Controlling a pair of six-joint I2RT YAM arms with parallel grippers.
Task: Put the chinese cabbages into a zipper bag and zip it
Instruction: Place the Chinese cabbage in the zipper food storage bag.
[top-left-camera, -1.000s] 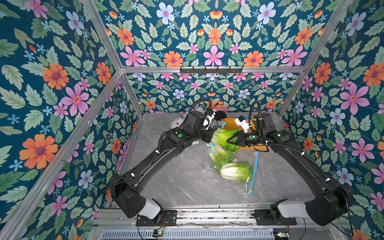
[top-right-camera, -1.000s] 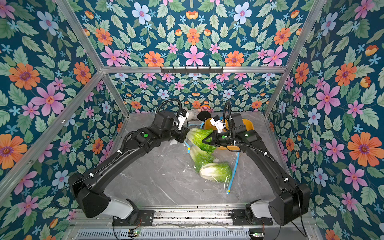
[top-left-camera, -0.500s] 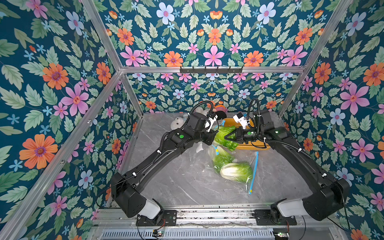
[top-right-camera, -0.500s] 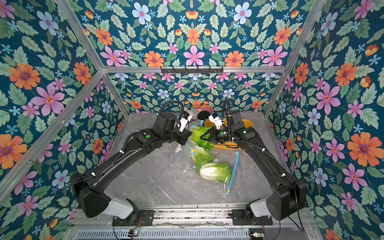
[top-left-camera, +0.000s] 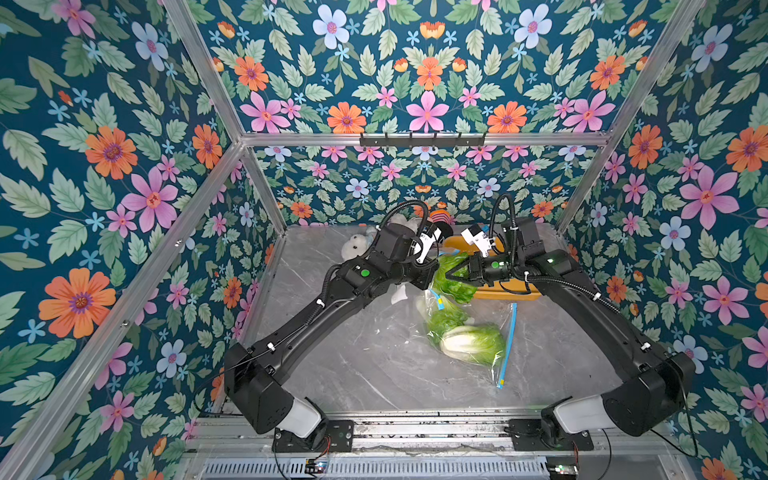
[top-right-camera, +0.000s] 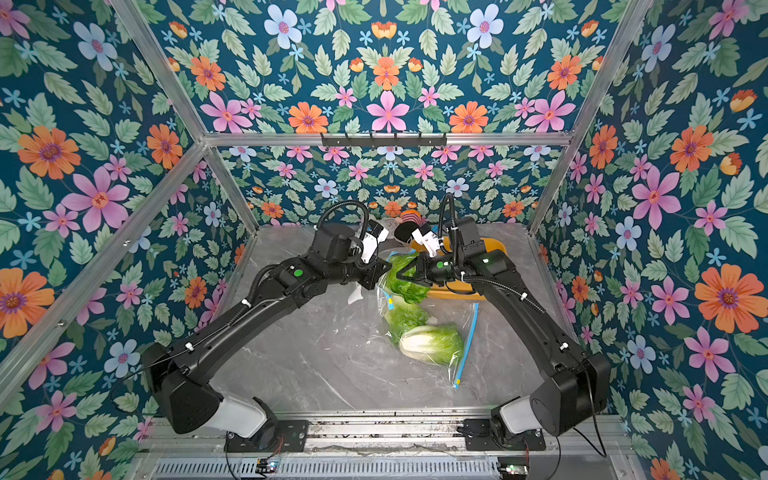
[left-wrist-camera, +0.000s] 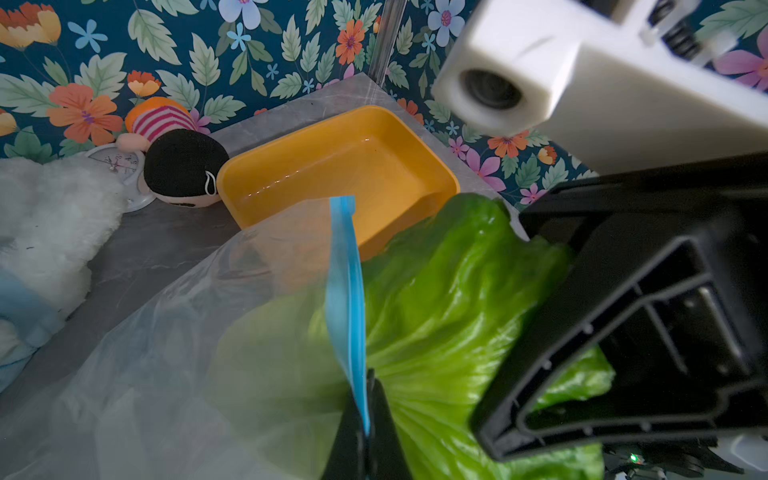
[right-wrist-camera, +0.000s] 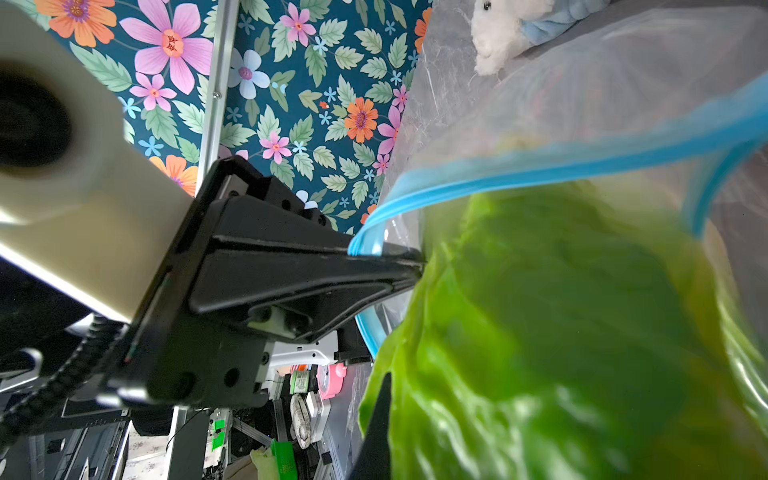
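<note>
Over two bagged chinese cabbages (top-left-camera: 471, 344), right tool (top-left-camera: 449, 276) pinches third cabbage (top-left-camera: 456, 287); left tool (left-wrist-camera: 368, 388) pinches zipper bag (top-left-camera: 492, 316).

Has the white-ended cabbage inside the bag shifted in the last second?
No. The cabbage sits just where it was, at the same gap from the yellow tray.

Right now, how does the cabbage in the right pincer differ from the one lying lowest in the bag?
The held cabbage sits partly in the zipper bag mouth, its leaves gripped by the shut right pincer; the lowest cabbage lies fully inside, untouched. The held cabbage shows only green leaf; the lowest cabbage shows its white base. Both are crinkly green heads.
</note>
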